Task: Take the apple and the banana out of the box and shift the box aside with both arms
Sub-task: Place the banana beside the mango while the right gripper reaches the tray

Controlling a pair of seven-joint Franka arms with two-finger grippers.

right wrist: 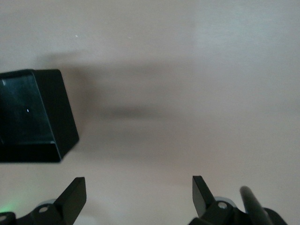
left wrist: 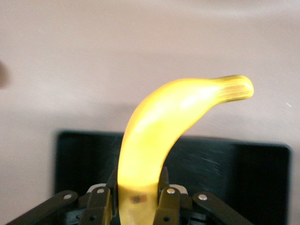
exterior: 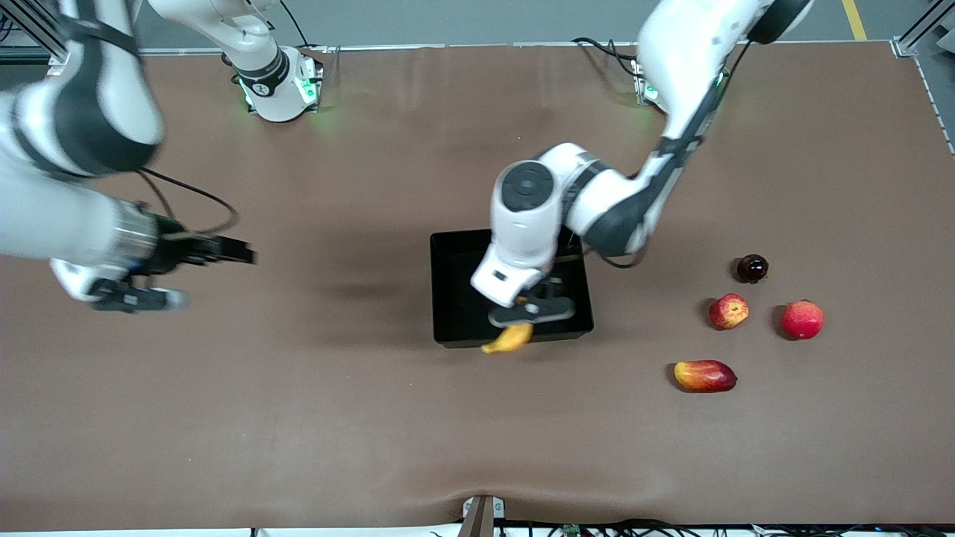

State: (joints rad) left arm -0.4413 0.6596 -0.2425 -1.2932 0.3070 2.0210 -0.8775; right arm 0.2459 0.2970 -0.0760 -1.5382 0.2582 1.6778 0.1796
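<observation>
- The left hand [exterior: 526, 307] is clamped on one end of the banana [exterior: 509, 338], lifted over the box [exterior: 455, 298] wall nearest the front camera (likely on its way out).
- The apple [exterior: 729, 311] already sits on the bench [exterior: 298, 410], toward the left arm's end.
- The right hand [exterior: 231, 252] moves with fingers apart, level over bare bench.

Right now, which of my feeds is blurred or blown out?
Front view: the right arm is motion-smeared; fruit and the box look sharp. Left wrist view: the banana, held in the left gripper, glows overexposed and soft. Right wrist view: soft shadows smear the table.
</observation>
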